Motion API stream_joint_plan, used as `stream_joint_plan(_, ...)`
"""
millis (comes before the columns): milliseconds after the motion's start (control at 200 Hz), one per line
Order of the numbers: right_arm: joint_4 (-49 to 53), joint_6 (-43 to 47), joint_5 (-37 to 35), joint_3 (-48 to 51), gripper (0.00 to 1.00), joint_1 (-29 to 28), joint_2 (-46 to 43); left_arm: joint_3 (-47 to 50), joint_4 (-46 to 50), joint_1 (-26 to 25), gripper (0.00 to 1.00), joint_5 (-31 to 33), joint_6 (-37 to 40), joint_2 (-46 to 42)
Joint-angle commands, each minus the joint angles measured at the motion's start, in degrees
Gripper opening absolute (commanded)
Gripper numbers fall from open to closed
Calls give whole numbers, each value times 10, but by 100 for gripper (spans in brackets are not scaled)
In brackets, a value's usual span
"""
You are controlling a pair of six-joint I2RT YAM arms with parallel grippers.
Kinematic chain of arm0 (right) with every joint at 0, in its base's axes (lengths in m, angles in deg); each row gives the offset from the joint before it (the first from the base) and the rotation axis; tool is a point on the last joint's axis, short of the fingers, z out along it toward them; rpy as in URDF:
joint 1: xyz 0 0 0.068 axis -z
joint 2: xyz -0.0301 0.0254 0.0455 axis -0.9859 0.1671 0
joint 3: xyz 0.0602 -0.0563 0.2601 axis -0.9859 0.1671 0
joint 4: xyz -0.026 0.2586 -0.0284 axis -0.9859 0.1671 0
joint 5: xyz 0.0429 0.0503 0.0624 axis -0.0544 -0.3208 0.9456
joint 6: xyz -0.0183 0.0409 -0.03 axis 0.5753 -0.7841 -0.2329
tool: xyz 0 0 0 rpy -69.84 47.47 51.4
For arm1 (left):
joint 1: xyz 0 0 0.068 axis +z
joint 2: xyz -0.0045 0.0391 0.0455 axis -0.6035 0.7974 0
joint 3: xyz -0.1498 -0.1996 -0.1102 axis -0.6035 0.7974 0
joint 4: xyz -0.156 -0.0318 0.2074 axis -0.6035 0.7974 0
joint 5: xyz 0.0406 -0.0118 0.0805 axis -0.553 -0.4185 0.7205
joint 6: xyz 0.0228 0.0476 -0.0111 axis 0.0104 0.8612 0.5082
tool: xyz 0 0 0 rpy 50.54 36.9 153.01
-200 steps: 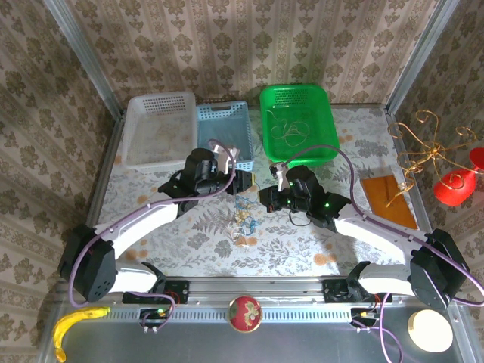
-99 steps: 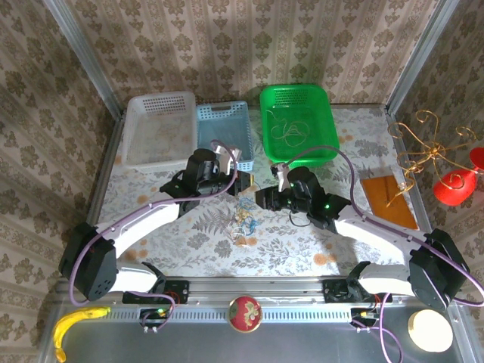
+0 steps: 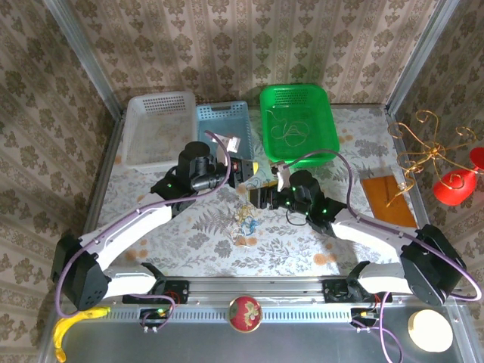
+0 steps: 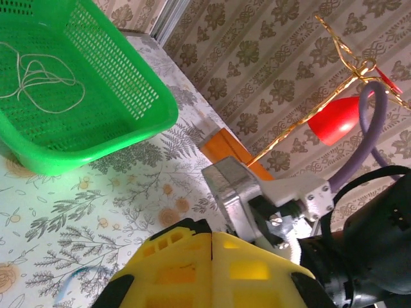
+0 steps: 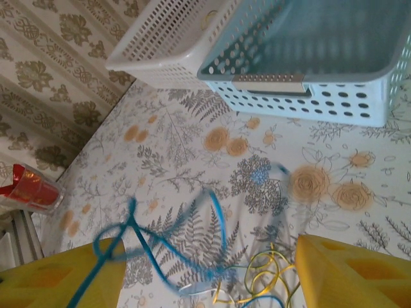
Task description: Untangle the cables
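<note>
The left gripper [image 4: 210, 240] is seen pressed together. The right gripper [image 5: 202, 256] is spread wide, the cables [image 5: 221, 228] seen between its fingers.

Blue cable [image 5: 220, 224] blurred; cut off at btm edge.

Spread pincer [image 5: 205, 274], blue cable [image 5: 219, 224], yellow cables [image 5: 255, 276]
</note>
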Motion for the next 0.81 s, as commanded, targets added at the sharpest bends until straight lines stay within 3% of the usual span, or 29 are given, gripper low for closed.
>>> stream_joint_plan(0, -57, 12, -24, -5, 71, 2, 6, -24, 6, -6, 0, 6, -8, -9)
stream_joint_plan(275, -59, 13, -35, -17, 69, 2, 10, -33, 5, -16, 0, 9, -16, -6)
stream_joint_plan(335, -58, 10, -46, -13, 65, 3, 14, -38, 5, -15, 0, 9, -18, -7)
stream_joint_plan(530, -79, -3, -59, 18, 38, 10, 28, -57, 13, -11, 0, 13, -22, -18)
stream_joint_plan(800, -103, -24, -76, 83, 33, 20, 29, -84, 33, 24, 0, 3, -23, -45)
